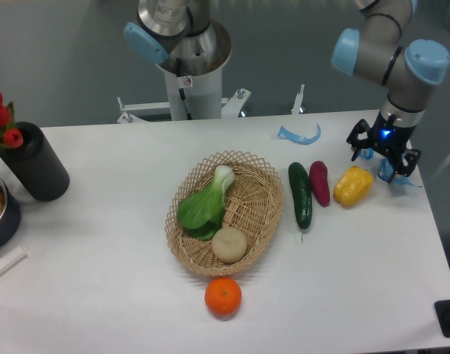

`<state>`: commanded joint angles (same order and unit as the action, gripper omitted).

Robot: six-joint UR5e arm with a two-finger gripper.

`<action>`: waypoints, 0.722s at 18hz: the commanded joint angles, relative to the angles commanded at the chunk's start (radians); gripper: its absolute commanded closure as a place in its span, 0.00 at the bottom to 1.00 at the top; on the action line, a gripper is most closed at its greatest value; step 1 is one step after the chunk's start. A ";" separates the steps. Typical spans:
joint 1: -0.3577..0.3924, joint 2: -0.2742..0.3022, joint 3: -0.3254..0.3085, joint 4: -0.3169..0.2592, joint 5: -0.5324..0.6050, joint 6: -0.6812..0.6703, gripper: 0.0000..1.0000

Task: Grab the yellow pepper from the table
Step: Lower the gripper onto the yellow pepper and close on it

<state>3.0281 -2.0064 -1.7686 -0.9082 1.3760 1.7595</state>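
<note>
From the fixed camera, we find the yellow pepper point(352, 186) lying on its side on the desk point(99, 243), close to the right edge and toward the far right corner. Nothing grips it. Just to its left a purple vegetable point(319, 182) and a cucumber point(300, 194) lie side by side, so we judge the right side freer for an approach. The hand point(380, 154) hangs above and slightly right of the pepper, fingers spread and empty, apparently lining up a descent.
</note>
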 joint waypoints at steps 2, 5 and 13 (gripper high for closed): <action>-0.009 -0.006 -0.011 0.005 0.000 0.002 0.00; -0.009 -0.012 -0.012 0.006 0.002 0.002 0.00; -0.009 -0.017 -0.018 0.009 0.003 0.008 0.78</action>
<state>3.0189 -2.0233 -1.7871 -0.8989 1.3790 1.7671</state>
